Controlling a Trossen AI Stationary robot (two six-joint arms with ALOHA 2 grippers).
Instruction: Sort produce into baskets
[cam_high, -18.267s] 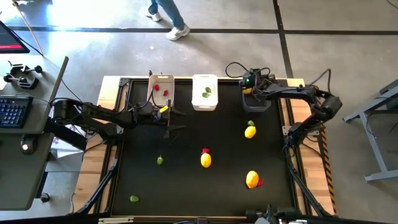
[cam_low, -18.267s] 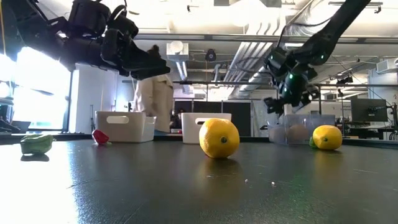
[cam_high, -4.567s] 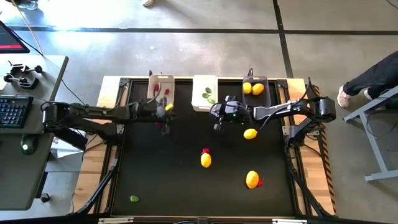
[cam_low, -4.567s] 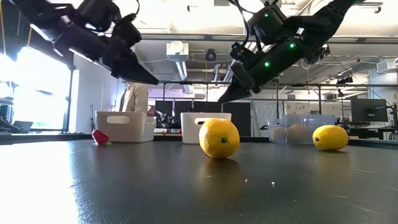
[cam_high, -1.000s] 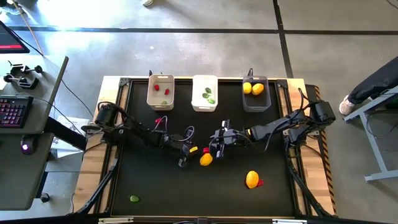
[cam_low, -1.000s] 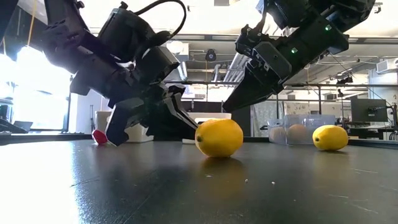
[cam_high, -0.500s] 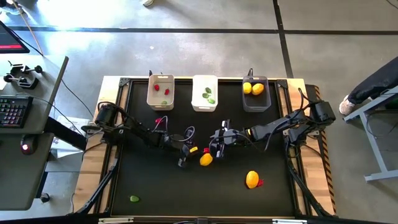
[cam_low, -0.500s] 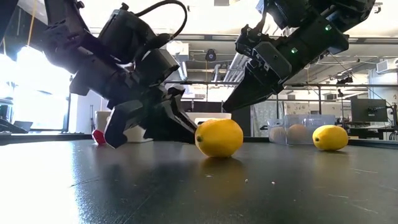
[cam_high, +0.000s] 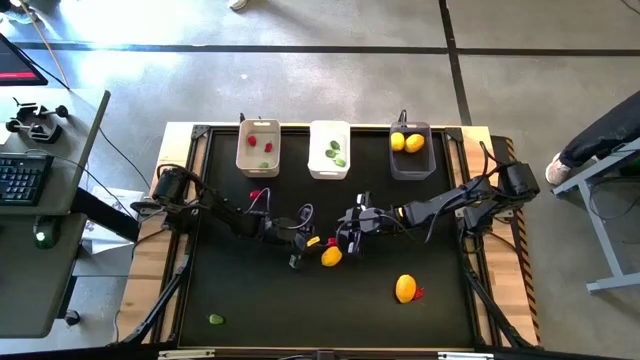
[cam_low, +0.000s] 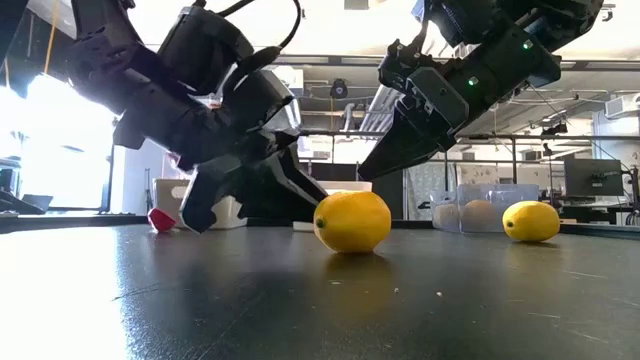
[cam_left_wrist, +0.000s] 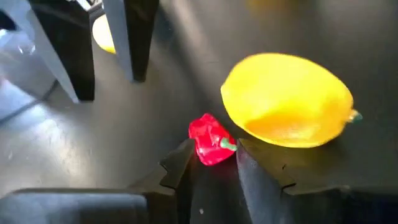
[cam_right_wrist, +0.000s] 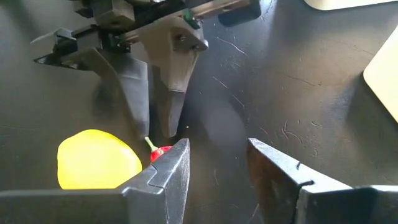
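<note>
A small red piece (cam_left_wrist: 211, 140) lies on the black table beside a yellow lemon (cam_high: 330, 256), which also shows in the left wrist view (cam_left_wrist: 286, 102). My left gripper (cam_left_wrist: 214, 165) is open, low at the table's middle, with a fingertip on either side of the red piece. My right gripper (cam_right_wrist: 214, 165) is open and empty. It hovers just right of the lemon (cam_low: 352, 221) and points at the left gripper. The beige basket (cam_high: 243, 158), white basket (cam_high: 318, 168) and dark grey basket (cam_high: 410, 170) stand along the far edge. My left gripper comes at the red piece low and slanting down from the table's left. Its fingertips (cam_left_wrist: 183, 163) stand at the piece's two sides. The piece rests on the table. I cannot tell whether the fingers touch it.
An orange lemon (cam_high: 405, 288) with a red piece (cam_high: 417, 293) lies near right. A green piece (cam_high: 216, 320) lies near left. Another lemon (cam_low: 530, 221) shows at the low view's right. The grey basket holds two lemons, the white green pieces, the beige red pieces.
My left gripper has edged a little toward the lemon and the red piece. My right gripper has kept still above them.
</note>
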